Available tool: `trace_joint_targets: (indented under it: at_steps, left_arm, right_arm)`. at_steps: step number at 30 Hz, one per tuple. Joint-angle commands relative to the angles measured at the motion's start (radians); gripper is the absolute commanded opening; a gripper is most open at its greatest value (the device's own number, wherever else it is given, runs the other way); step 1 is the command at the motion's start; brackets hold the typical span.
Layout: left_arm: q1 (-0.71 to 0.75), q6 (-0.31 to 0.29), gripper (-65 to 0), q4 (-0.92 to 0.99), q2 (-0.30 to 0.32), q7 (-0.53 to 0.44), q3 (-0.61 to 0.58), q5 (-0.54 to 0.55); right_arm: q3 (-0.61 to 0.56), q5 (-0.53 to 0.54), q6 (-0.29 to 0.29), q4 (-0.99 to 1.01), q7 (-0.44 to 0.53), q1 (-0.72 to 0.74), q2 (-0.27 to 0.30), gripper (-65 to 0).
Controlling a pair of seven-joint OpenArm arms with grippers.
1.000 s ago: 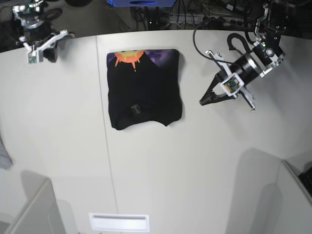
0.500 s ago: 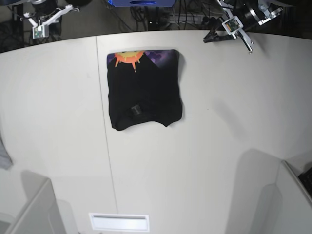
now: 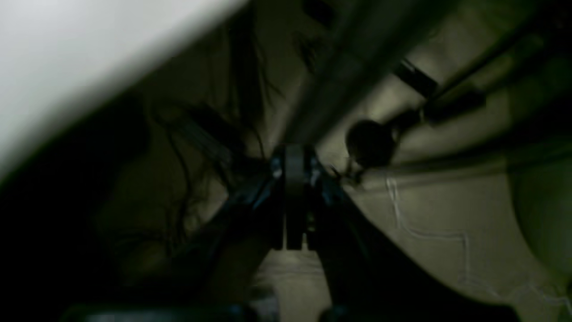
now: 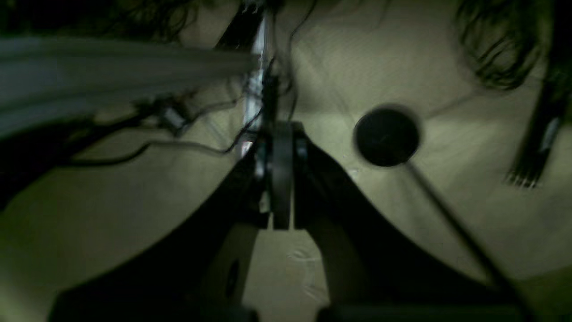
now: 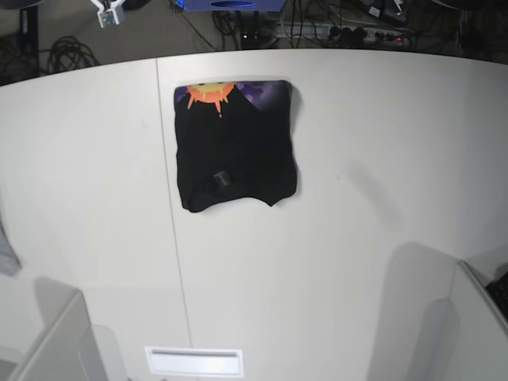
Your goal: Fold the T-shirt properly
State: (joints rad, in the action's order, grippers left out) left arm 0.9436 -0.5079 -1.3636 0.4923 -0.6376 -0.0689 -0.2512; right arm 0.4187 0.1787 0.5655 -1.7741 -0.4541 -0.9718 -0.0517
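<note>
- While both arms are pulled up off the table (image 5: pixel 381 262), I see the T-shirt (image 5: pixel 236 147) lying folded into a rough rectangle on the far middle of the white top, well apart from either tool.
- Its plain black side faces up over most of the bundle; a strip of orange sun and purple print shows along the far edge, and a small tag sits near the middle.
- On my left wrist view, the left gripper (image 3: pixel 294 201) is clenched, its two dark fingers pressed flat together with nothing between them. Ahead of it I make out dim floor and a tangle of cables (image 3: pixel 210 138); the pale table edge cuts the corner up and to the left of the tool.
- On my right wrist view, the right gripper (image 4: pixel 281 179) is likewise clenched on nothing. Just to its right lies a round black disc (image 4: pixel 386 136) on the floor, with more cables above.
- Both wrist views are blurred and dark.
</note>
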Motion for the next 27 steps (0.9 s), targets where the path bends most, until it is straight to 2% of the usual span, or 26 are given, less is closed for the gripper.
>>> trace_joint_targets:
  at_steps: [1, 5, 8, 13, 18, 20, 24, 27]
  left_arm:
    - [-0.007, 0.021, -65.0, 0.022, 0.009, -0.023, -0.022, 0.011]
    - [-0.065, 0.091, -65.0, 0.154, 0.010, -0.023, -0.098, 0.011]
    - [-0.107, 0.091, -65.0, 0.258, 0.004, -0.023, -0.141, 0.011]
    - [-0.193, 0.093, -65.0, 0.454, -0.062, -0.021, -0.203, 0.011]
    - [-0.291, 0.093, -65.0, 0.689, -0.169, -0.018, -0.202, 0.011]
    - [-0.323, 0.093, -65.0, 0.774, -0.209, -0.018, -0.200, 0.013]
    - [-0.387, 0.093, -65.0, 0.927, -0.281, -0.017, -0.200, 0.118]
    - [-0.444, 0.093, -65.0, 1.031, -0.321, -0.017, -0.202, 0.241]
  right_arm:
    - [-0.021, -0.025, 0.004, 0.029, 0.004, -0.006, 0.009, -65.0]
    - [-0.134, -0.213, 0.001, 0.205, 0.007, 0.052, 0.013, -65.0]
    - [-0.205, -0.298, 0.000, 0.337, 0.008, 0.100, 0.009, -65.0]
    - [-0.231, -0.302, 0.000, 0.558, 0.041, 0.204, 0.017, -65.0]
    - [-0.237, -0.304, -0.003, 0.831, 0.176, 0.305, 0.068, -65.0]
    - [-0.238, -0.304, -0.031, 0.926, 0.226, 0.342, 0.089, -65.0]
    - [-0.268, -0.304, -0.072, 1.095, 0.355, 0.413, 0.155, -65.0]
    - [-0.337, -0.301, -0.072, 1.233, 0.437, 0.480, 0.207, -65.0]
